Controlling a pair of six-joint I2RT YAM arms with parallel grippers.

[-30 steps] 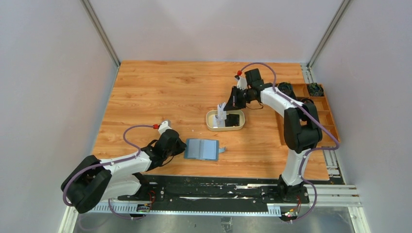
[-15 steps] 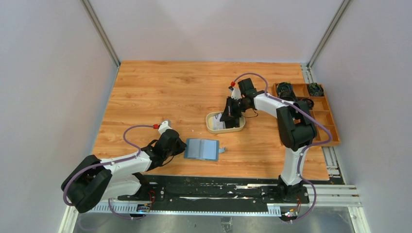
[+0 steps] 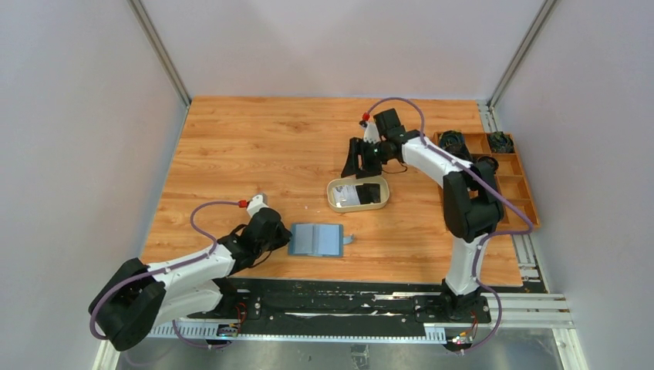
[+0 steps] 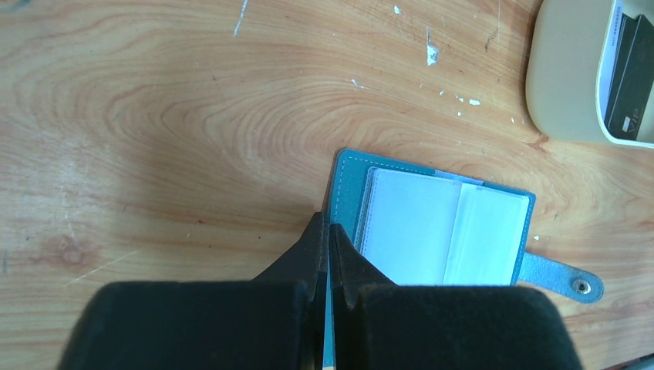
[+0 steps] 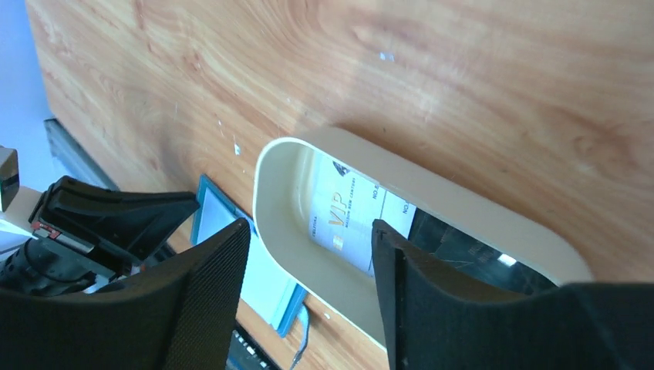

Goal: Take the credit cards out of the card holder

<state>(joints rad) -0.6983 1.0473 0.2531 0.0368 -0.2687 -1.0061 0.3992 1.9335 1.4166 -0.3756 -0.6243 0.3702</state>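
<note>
Leathery card holder (image 3: 315, 240) — oval tray (image 4: 559, 77)

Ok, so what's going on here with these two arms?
Cards are being taken out of a wallet, which lies open on the table. The left gripper, shut, has its tips at the wallet's edge, apparently steadying it. The right gripper hovers open and empty above a tray that holds white cards and black cards. Whether any card is left in the wallet is hard to tell.
</note>
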